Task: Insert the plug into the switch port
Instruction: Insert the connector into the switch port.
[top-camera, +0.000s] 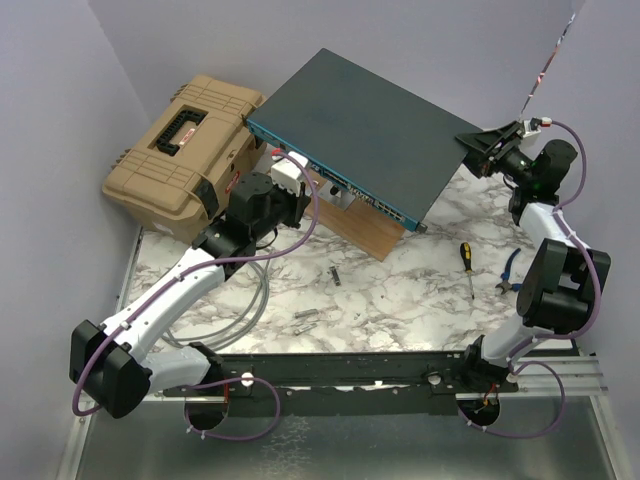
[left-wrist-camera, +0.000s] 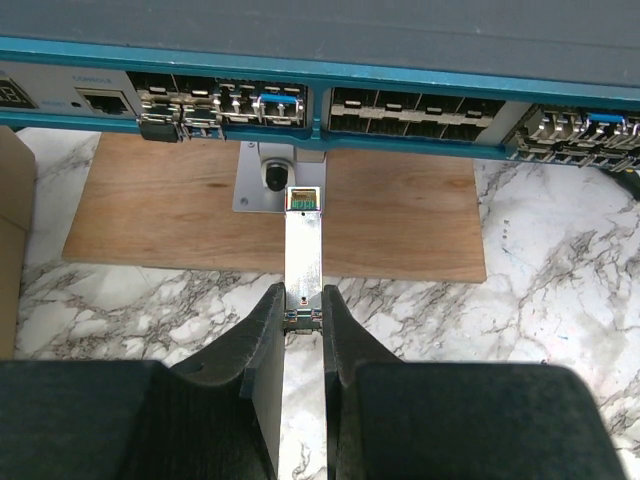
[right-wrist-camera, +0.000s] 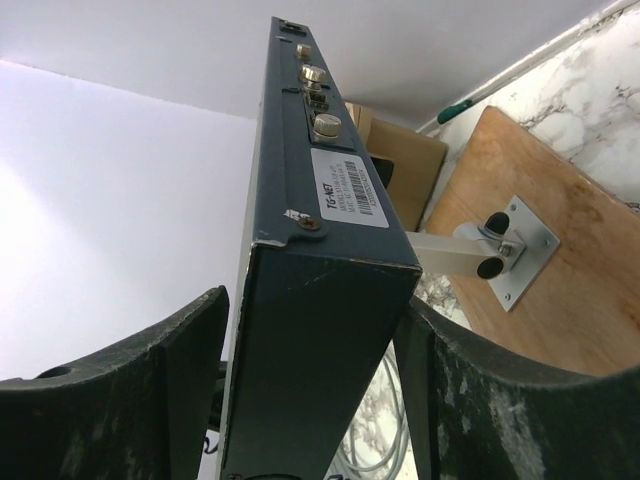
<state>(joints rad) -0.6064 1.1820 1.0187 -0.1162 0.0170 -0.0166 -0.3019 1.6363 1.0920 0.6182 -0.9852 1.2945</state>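
One plug (left-wrist-camera: 303, 245), clamped by the closed jaws of the left gripper (left-wrist-camera: 303, 302), long axis laid toward 12 o'clock, is held short of the port row (left-wrist-camera: 405, 108) of the switch (left-wrist-camera: 320, 30); the switch corner is straddled by the wide jaws of the right gripper (right-wrist-camera: 312, 300), contact undetermined.

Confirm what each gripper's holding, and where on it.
Left gripper: the plug, a metal transceiver module, pinched at its rear end. Right gripper: the switch, straddled across its thickness at a back corner.

Left arm (top-camera: 170, 300) is stretching toward the switch (top-camera: 370, 120), blue face ahead. Left gripper (left-wrist-camera: 303, 305) is pinching the plug (left-wrist-camera: 303, 235) just short of it. Right arm (top-camera: 545, 230) is standing bent, right gripper (right-wrist-camera: 315, 330) closing on the switch's rear corner.
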